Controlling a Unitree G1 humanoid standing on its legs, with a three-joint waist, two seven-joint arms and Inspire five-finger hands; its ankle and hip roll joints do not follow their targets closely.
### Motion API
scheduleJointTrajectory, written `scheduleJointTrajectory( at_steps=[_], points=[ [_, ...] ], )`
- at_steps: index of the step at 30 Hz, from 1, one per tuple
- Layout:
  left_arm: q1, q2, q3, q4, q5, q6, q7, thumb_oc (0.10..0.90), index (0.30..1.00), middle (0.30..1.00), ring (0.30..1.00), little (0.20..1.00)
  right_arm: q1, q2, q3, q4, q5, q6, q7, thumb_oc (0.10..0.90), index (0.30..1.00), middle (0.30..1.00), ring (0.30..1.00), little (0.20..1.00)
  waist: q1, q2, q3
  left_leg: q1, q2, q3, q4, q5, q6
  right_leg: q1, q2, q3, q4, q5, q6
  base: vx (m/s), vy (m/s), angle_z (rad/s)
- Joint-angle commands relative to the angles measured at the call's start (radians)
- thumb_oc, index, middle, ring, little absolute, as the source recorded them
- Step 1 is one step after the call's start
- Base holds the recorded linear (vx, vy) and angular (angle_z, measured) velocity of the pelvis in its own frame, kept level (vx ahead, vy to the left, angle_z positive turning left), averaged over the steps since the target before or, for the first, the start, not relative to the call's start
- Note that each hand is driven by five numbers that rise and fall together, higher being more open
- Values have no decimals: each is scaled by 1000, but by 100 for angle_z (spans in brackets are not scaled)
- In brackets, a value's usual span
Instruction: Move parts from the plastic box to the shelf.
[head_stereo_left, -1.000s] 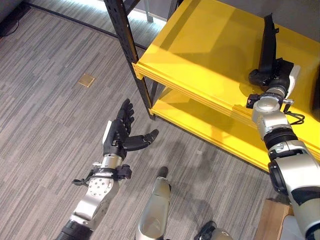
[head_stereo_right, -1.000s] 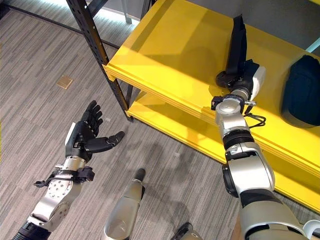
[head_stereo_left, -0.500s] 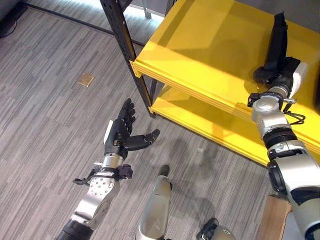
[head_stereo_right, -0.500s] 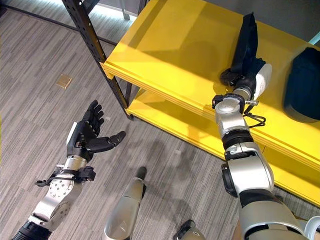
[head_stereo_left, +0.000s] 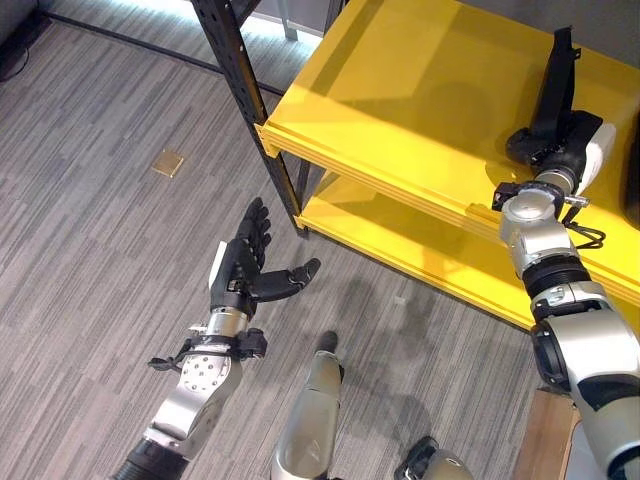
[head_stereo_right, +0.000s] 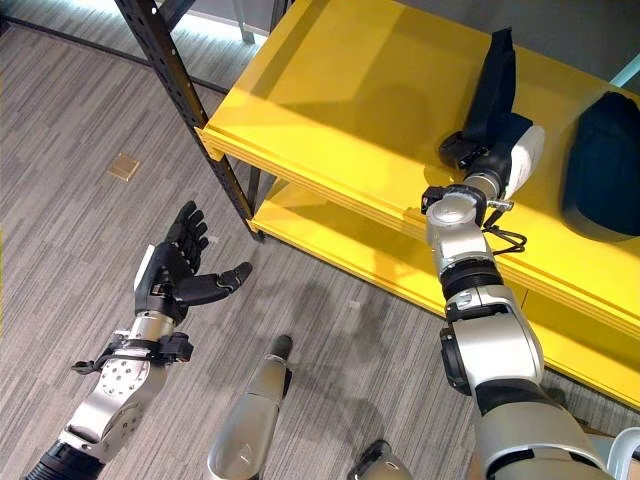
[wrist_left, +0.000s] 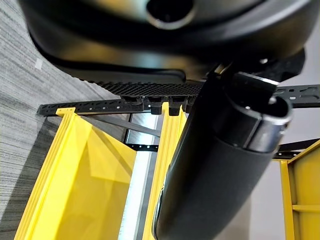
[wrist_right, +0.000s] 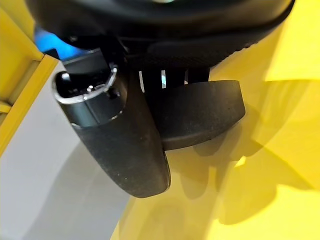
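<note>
Grey plank floor (head_stereo_left: 90, 250) — small tan square plate (head_stereo_left: 167, 163) set in it.

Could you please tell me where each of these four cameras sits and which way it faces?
Left eye view: on the head, looking down at the floor and yellow shelf; both arms show, left hand open.
Right eye view: beside it, same scene; right hand holds a long black part.
Left wrist view: along the left hand toward the shelf frame.
Right wrist view: along the right hand, onto the shelf.
Both eye views share most things.

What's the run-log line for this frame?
right hand: shut on black part, over top shelf | left hand: open, idle over floor | second dark part: on shelf
</note>
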Motion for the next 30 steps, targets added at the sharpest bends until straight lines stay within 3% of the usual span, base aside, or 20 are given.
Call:
scheduleJointTrajectory(
  at_steps=[1,3,6,7,10,11,12,15,16,20,22,30],
  points=[
    [-65,28,38,-93,9,-121,7,900,1000,1000,1000,1000,-80,-78,-9,-107,-62,-84,-66,400,300,300,300,300,-14,2,-49,-41,52,2,55,-34,17,10,56,63,18,13,-81,-1,-11,3],
    [-66,27,39,-92,9,-121,7,900,1000,1000,1000,1000,-80,-80,-8,-102,-61,-82,-65,400,300,300,300,300,-15,-3,-51,-35,52,1,59,-55,9,18,59,71,18,-2,-77,31,-25,0],
    [-66,24,37,-89,9,-120,7,900,1000,1000,1000,1000,-75,-86,-19,-98,-59,-83,-78,400,300,300,300,300,-17,2,-49,-46,48,0,56,-32,15,9,57,60,21,11,-83,-21,6,0],
    [-66,23,37,-88,9,-119,7,900,1000,1000,1000,1000,-75,-86,-18,-98,-59,-83,-77,400,300,300,300,300,-18,-3,-52,-39,49,-2,60,-54,8,16,59,69,21,-3,-79,0,0,0],
    [-65,24,40,-90,12,-119,8,900,1000,1000,1000,1000,-67,-89,-28,-89,-53,-87,-82,400,300,300,300,300,-20,2,-48,-46,50,0,57,-34,15,6,56,59,24,11,-83,26,-21,1],
    [-65,22,40,-90,12,-119,8,900,1000,1000,1000,1000,-65,-91,-28,-84,-51,-86,-82,400,300,300,300,300,-21,-3,-49,-40,51,-2,62,-56,9,13,59,68,25,-5,-79,-62,22,3],
    [-63,23,39,-91,12,-118,6,900,1000,1000,1000,1000,-64,-92,-32,-80,-47,-87,-84,400,300,300,300,300,-21,2,-47,-48,50,0,60,-35,15,7,57,58,26,9,-83,69,-54,-2],
    [-61,23,41,-91,14,-118,7,900,1000,1000,1000,1000,-57,-96,-34,-77,-42,-92,-86,400,300,300,300,300,-25,-3,-49,-41,53,-1,63,-57,8,11,60,68,25,-5,-79,2,-7,1],
    [-61,24,40,-92,14,-118,7,900,1000,1000,1000,1000,-57,-97,-35,-77,-42,-93,-87,400,300,300,300,300,-23,1,-47,-48,52,1,59,-35,15,4,57,59,24,9,-83,0,0,0],
    [-60,20,44,-90,15,-119,10,900,1000,1000,1000,1000,-50,-99,-38,-76,-37,-92,-86,400,300,300,300,300,-27,-2,-48,-37,56,1,59,-56,8,11,61,69,23,-6,-80,-16,8,0],
    [-67,19,40,-90,16,-121,12,900,1000,1000,1000,1000,-50,-100,-34,-71,-38,-91,-86,400,300,300,300,300,-29,2,-49,-43,56,5,52,-32,13,2,60,63,22,10,-85,-30,13,0],
    [-70,17,41,-92,15,-122,17,900,1000,1000,1000,1000,-59,-97,-12,-43,-37,-87,-68,400,300,300,300,300,-34,-1,-48,-45,62,4,56,-31,11,0,64,65,27,6,-86,0,0,0]
  ],
)
